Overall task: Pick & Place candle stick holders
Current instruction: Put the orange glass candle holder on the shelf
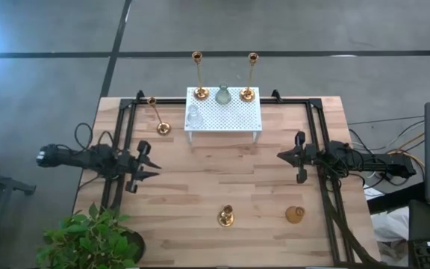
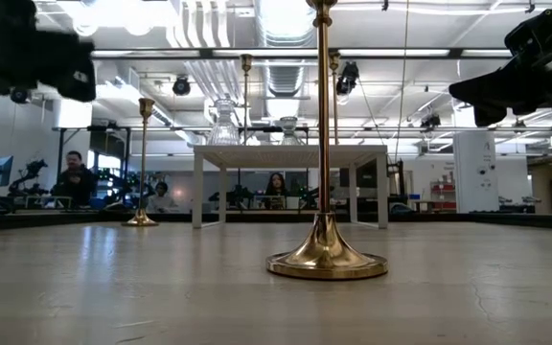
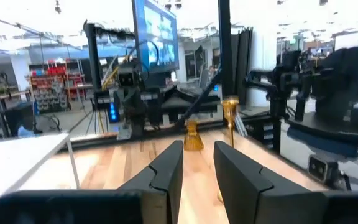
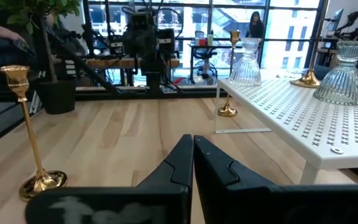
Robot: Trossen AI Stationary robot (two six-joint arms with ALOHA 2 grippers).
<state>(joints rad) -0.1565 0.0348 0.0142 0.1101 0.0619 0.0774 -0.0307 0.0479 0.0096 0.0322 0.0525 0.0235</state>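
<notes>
My right hand (image 1: 284, 155), fingers pressed together, hovered nearest the squat brass holder (image 1: 295, 214), near-side on the worktop (image 1: 200, 187); my left hand (image 1: 154, 169) waited spread.

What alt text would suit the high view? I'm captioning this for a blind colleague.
Seen from above, a wooden table holds a white perforated rack carrying two tall brass candle holders and two glass holders. Three more brass holders stand on the wood. The left gripper, open, and the right gripper wait at opposite sides.
</notes>
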